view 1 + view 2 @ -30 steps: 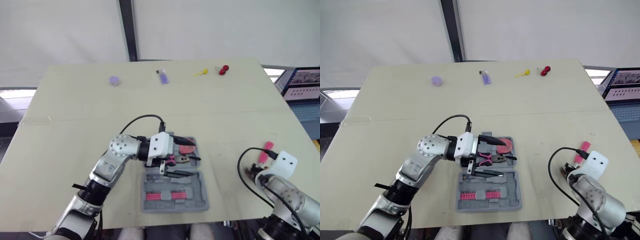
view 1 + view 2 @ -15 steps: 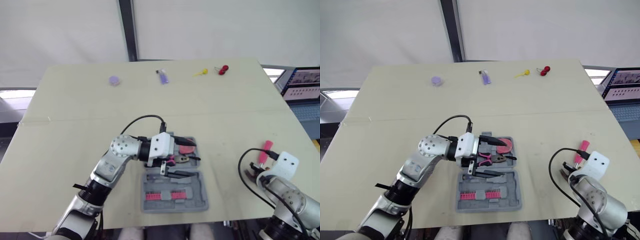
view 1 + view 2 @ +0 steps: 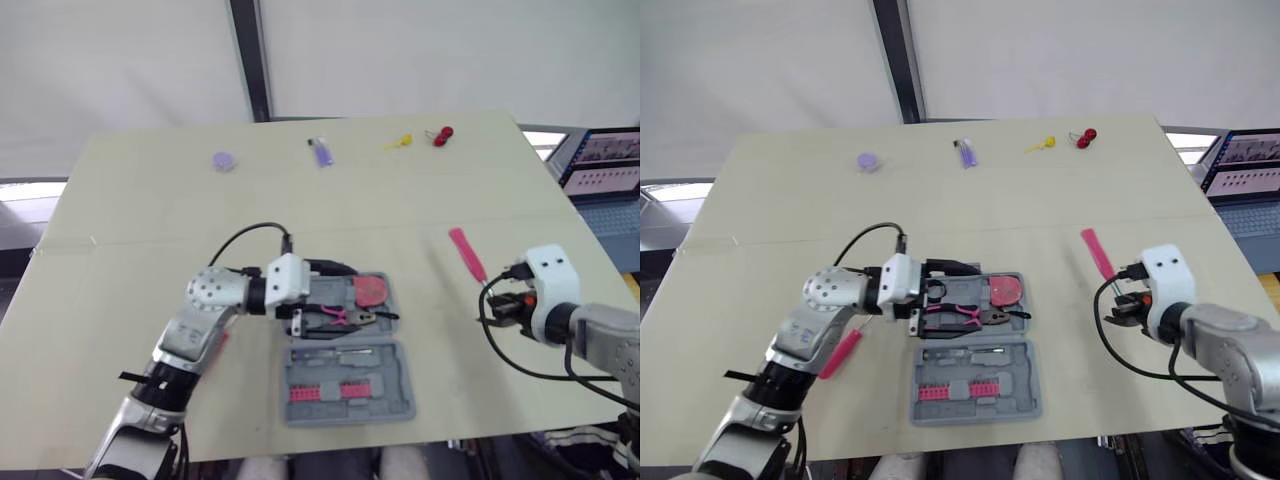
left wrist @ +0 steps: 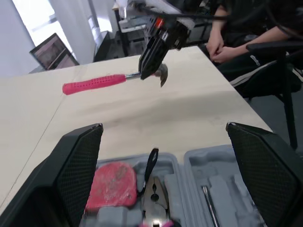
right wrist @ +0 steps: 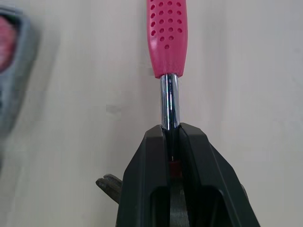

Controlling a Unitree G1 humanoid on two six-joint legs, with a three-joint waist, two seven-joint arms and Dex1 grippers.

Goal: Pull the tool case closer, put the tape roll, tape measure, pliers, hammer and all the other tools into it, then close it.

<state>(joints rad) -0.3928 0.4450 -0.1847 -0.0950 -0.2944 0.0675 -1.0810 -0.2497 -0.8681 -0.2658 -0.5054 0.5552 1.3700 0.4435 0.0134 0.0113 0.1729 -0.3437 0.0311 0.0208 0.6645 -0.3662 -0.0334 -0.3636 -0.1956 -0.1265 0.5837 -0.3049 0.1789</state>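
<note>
Your right gripper (image 3: 497,308) is clamped on the hammer (image 3: 466,254) at the steel shaft just behind the head, with the pink handle pointing away from you. The open tool case (image 3: 408,385) lies well apart to its left. Your left gripper (image 3: 322,292) hovers spread wide over the case's far half, so carry leftward.

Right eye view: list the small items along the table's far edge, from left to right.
purple disc → purple-and-white item → yellow piece → red piece
</note>
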